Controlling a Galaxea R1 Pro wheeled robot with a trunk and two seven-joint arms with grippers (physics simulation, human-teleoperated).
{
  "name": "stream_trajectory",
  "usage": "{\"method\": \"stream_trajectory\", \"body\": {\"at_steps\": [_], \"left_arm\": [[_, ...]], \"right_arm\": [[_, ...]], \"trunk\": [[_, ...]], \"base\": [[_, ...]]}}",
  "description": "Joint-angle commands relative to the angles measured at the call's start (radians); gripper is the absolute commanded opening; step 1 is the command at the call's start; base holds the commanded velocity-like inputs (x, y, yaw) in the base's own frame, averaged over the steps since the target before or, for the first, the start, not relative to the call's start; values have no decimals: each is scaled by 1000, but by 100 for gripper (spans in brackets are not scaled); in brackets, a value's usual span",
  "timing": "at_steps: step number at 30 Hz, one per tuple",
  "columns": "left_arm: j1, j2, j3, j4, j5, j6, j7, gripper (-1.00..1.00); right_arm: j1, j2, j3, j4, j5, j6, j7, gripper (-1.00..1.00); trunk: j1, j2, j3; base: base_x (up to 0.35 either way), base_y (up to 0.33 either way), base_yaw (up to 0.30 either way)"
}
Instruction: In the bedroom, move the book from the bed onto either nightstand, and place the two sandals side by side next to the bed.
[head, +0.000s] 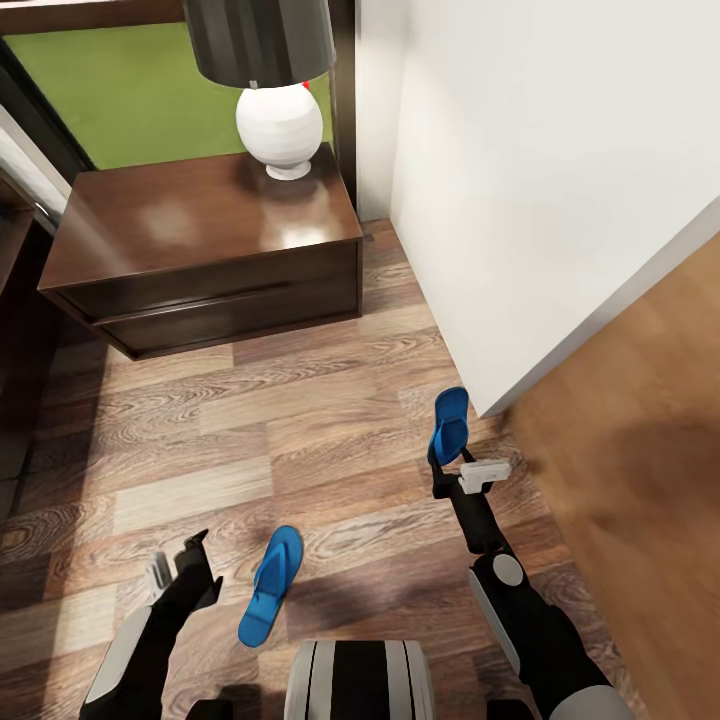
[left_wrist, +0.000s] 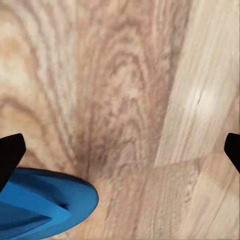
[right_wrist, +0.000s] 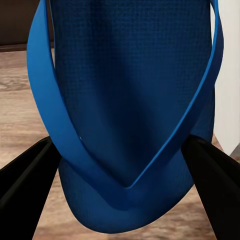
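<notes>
One bright blue sandal (head: 271, 585) lies flat on the wood-plank floor, just right of my left gripper (head: 178, 560). That gripper (left_wrist: 120, 152) is open and empty above the planks, with the sandal's rounded end (left_wrist: 45, 205) beside one fingertip. My right gripper (head: 442, 468) is shut on the other sandal (head: 451, 420), which sticks up from it near the white wall corner. In the right wrist view this sandal (right_wrist: 130, 90) with its V strap sits between both fingers of the gripper (right_wrist: 120, 190). A nightstand (head: 200, 215) stands at the back. The book is out of view.
A white lamp with a dark shade (head: 278, 120) stands on the nightstand's back right corner. A white wall (head: 530, 180) juts in at the right, ending at a corner by the held sandal. Dark wood furniture (head: 15, 330) lines the left edge. My base (head: 360, 680) shows at the bottom.
</notes>
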Motion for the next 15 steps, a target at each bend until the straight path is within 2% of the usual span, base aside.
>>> {"method": "stream_trajectory", "body": {"at_steps": [1, 8, 12, 15], "left_arm": [[-1, -1, 4, 0, 7, 6, -11, 100], [0, -1, 8, 35, 10, 5, -45, 100], [0, -2, 3, 34, 10, 9, -54, 100], [0, -3, -8, 34, 9, 8, -87, 100]], "right_arm": [[-1, 0, 3, 0, 0, -2, -7, -100], [-1, -1, 2, 0, 0, -2, -7, -100], [-1, -1, 1, 0, 0, -2, -7, -100], [-1, 0, 1, 0, 0, -2, -7, -100]], "trunk": [[0, 0, -1], [0, 0, -1], [0, 0, -1], [0, 0, -1]], "base": [[0, 0, 0], [0, 0, 0], [0, 0, 0], [0, 0, 0]]}}
